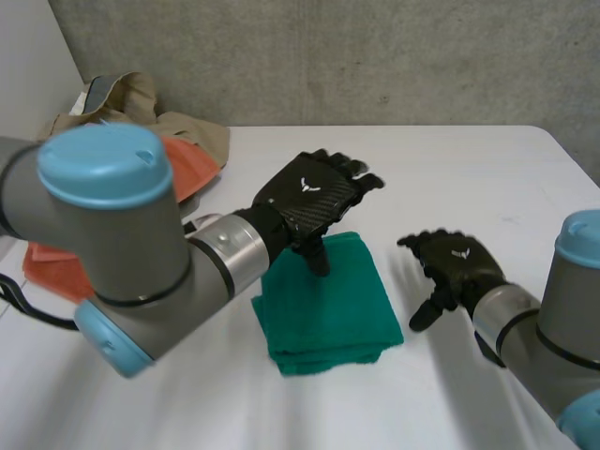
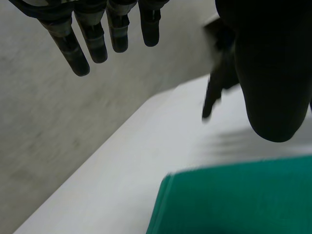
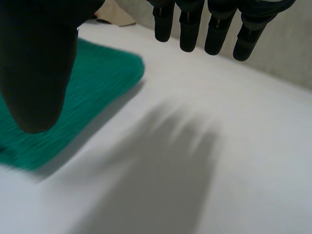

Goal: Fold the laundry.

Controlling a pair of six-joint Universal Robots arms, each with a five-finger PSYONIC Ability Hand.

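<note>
The green towel (image 1: 328, 314) lies on the white table (image 1: 469, 169) already folded into a thick, layered pad. It is close to square, perhaps a little longer along the line running out from the robot than across it. The left hand (image 1: 314, 197) hangs over the towel's far end with its fingers (image 2: 73, 53) straight and a little spread, reaching out past the cloth's far edge over bare table. Its thumb points down at the towel; I cannot tell whether the tip touches the cloth. It grips nothing. The right hand (image 1: 459, 262) sits off the towel altogether, low over bare table, with the towel on its thumb side and a strip of table between them. Its fingers (image 3: 187, 29) are loose and parted and hold nothing. So the towel is under the left hand and only beside the right, but the right hand is lower, which makes it the nearer one for any sliding aside. To my eye this piece is done. The unfolded laundry, a beige garment (image 1: 141, 103) heaped on an orange cloth (image 1: 183, 164), is well off beyond the left arm, on the side away from the right hand. Fetching the next piece looks like the left hand's job: it would have to draw back off the towel and swing outward without dragging the pad along under its thumb.
</note>
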